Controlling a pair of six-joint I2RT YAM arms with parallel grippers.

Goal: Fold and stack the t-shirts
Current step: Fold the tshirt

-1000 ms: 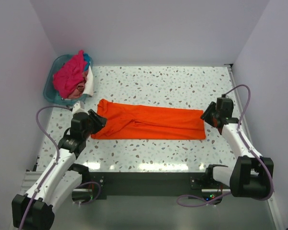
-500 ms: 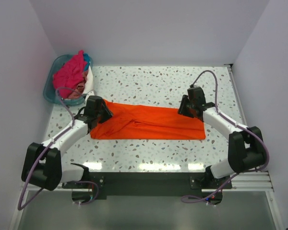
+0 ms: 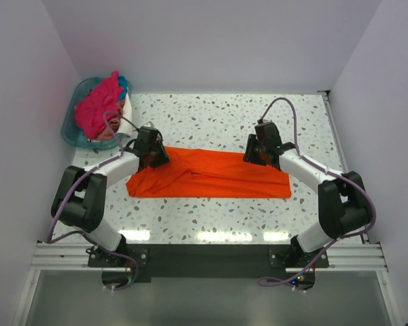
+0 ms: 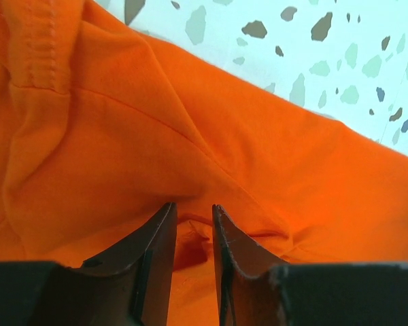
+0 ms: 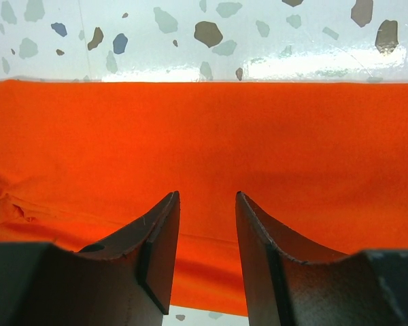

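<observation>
Bright, even overhead light; white glare streaks on tabletop (image 3: 211,236) near edge and beyond right gripper (image 5: 207,204); close fingers slightly soft.

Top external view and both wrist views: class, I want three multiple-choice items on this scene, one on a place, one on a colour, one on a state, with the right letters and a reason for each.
1. Where does the teal basket stand?
A. far left corner of the table
B. near right corner
C. centre of the table

2. What colour is the t-shirt spread on the table?
A. blue
B. orange
C. white

3. How does the left gripper stand?
A. wide open, high above the table
B. shut on the basket's rim
C. fingers narrowly apart and empty, above the orange cloth

Answers:
1 A, the top view shows it by the left wall at the far edge.
2 B, all three views show orange cloth.
3 C, the left wrist view shows the cloth beneath the empty fingers; the right gripper is open over flat cloth.
</observation>
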